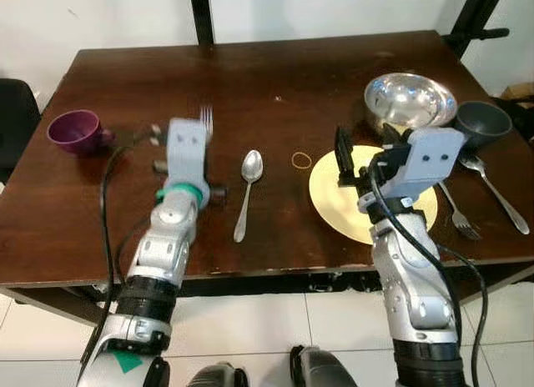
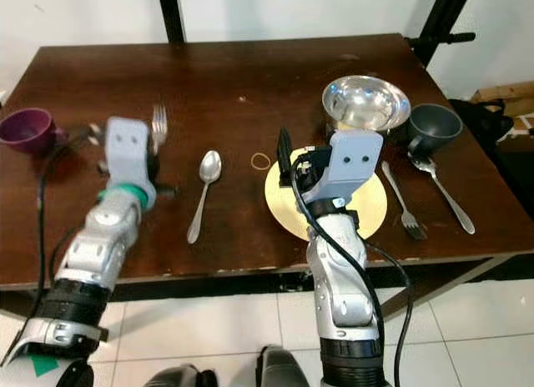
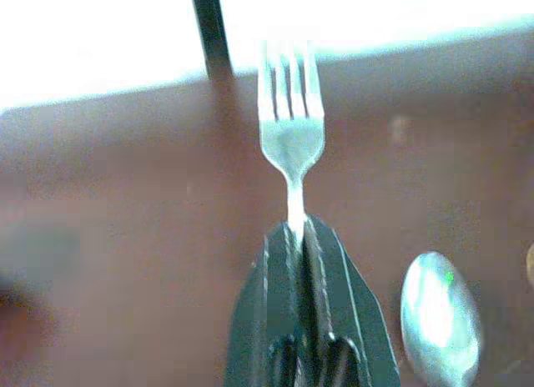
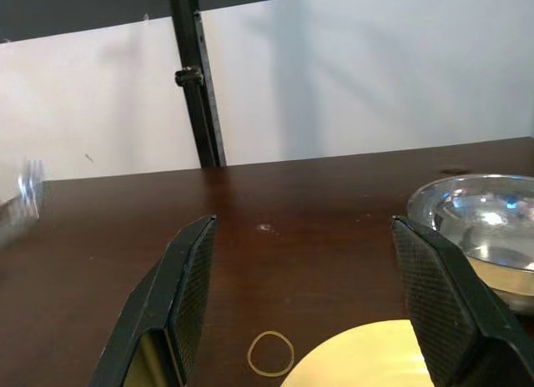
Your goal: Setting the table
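Desk [image 1: 275, 62] of dark wood carried everything. Right hand [image 4: 304, 295], fingers spread, hovered over the yellow plate [image 1: 334, 199], steel bowl [image 1: 409, 99] beyond it, rubber band [image 1: 301, 159] just beside. Left hand [image 3: 300, 237] pinched a fork [image 3: 290, 120] by its handle; a spoon [image 1: 248, 191] lay beside, purple cup [image 1: 75, 130] on the opposite side.

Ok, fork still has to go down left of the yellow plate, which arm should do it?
Left. The left hand is already shut on the silver metal fork, over the dark wooden table left of the silver spoon. The right hand is open, holding nothing, over the round yellow plate.
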`<state>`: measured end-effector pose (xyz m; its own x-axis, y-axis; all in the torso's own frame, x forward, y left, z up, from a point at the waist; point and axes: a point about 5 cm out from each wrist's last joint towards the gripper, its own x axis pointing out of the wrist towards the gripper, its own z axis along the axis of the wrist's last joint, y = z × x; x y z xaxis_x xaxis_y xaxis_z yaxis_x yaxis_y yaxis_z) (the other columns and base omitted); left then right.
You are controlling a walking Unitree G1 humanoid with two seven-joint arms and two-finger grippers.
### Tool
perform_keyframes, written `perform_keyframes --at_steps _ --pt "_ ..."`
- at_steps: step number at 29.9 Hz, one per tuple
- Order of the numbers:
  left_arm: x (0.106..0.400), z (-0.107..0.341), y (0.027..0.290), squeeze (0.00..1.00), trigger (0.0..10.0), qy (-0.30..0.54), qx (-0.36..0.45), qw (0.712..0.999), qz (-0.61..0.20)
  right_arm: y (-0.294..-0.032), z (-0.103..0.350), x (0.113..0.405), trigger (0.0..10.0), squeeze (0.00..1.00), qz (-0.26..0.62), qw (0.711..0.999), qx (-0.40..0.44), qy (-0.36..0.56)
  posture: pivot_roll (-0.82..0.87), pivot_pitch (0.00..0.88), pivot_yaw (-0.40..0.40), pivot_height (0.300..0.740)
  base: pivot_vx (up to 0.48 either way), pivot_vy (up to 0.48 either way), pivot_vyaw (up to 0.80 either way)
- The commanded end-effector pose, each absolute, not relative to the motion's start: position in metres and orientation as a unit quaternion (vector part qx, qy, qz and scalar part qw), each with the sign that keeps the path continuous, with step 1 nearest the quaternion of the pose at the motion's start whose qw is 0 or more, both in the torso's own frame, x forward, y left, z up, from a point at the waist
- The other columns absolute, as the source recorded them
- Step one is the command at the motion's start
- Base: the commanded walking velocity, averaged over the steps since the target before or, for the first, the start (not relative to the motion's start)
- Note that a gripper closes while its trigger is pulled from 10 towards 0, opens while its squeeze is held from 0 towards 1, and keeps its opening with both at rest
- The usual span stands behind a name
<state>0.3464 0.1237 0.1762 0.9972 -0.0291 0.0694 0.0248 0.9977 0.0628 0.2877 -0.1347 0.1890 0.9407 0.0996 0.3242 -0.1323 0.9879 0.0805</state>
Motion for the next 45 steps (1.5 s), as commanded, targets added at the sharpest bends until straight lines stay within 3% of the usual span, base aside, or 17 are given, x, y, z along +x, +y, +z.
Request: perform_keyframes --at_steps 1,26,45 --pt "0.344 0.182 0.125 0.0 10.0 -0.05 0.026 0.998 -0.011 -0.133 0.188 0.287 10.0 0.0 0.063 0.983 0.057 -0.16 -0.12 0.0 0.085 0.74 0.0 0.0 0.0" --pt "0.339 0.175 0.135 0.0 10.0 -0.052 0.025 0.998 0.015 -0.139 0.181 0.285 10.0 0.0 0.045 0.986 0.063 -0.146 -0.12 0.0 0.088 0.74 0.0 0.0 0.0" --pt "0.334 0.17 0.137 0.0 10.0 -0.047 0.033 0.998 0.013 -0.139 0.18 0.288 10.0 0.0 0.041 0.987 0.07 -0.139 -0.11 0.015 0.084 0.74 -0.47 0.0 0.0"
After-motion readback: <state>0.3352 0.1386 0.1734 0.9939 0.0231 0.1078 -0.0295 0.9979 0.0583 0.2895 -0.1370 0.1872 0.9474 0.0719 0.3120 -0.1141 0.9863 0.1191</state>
